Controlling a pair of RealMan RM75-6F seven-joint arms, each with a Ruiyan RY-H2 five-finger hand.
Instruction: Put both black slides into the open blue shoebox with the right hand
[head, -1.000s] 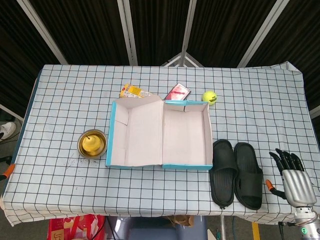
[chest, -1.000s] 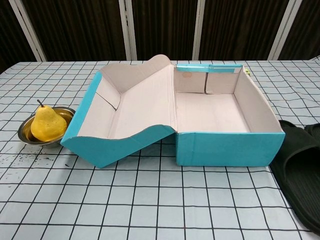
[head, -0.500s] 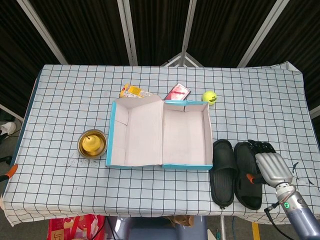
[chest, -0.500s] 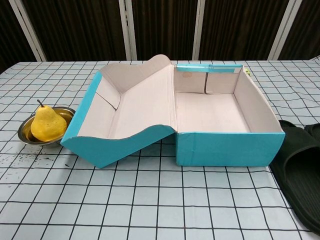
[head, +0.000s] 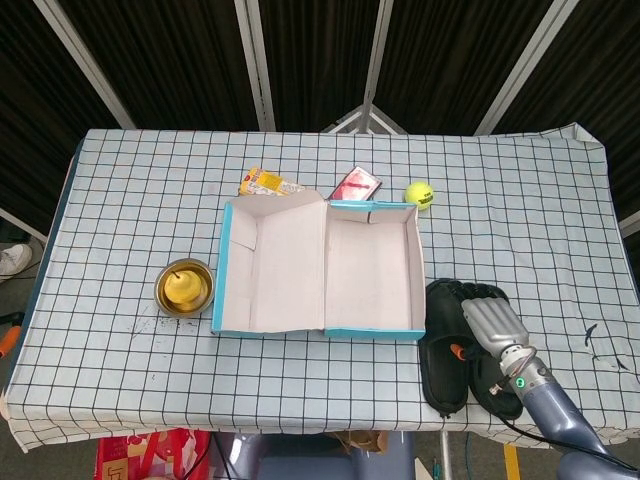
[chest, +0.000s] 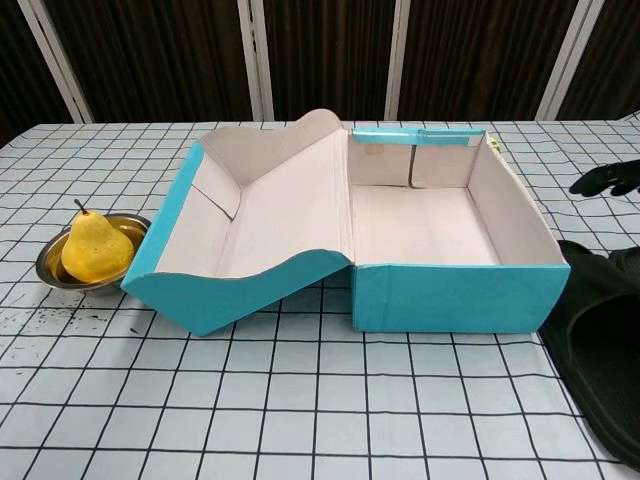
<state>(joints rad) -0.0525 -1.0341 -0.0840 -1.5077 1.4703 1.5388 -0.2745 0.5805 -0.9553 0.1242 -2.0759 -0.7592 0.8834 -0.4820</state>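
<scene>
Two black slides lie side by side on the checked cloth, right of the open blue shoebox (head: 370, 262). The left slide (head: 443, 350) shows almost fully. The right slide (head: 488, 386) is largely covered by my right hand (head: 487, 318), which hovers over the pair with its black fingers (head: 468, 293) stretched toward the box and nothing held. In the chest view the fingers (chest: 610, 178) enter at the right edge above the slides (chest: 598, 345), beside the empty shoebox (chest: 455, 298). Its lid (head: 270, 265) lies folded out to the left. My left hand's thumb just shows at the left edge of the head view.
A yellow pear sits in a steel bowl (head: 184, 287) left of the lid. Behind the box are a yellow snack packet (head: 268, 182), a red packet (head: 357, 184) and a tennis ball (head: 418, 194). The table's front edge runs just below the slides.
My right hand has swung left from the table's right front edge to a spot over the two slides, and its fingers now show in the chest view. The slides and box have not moved.
</scene>
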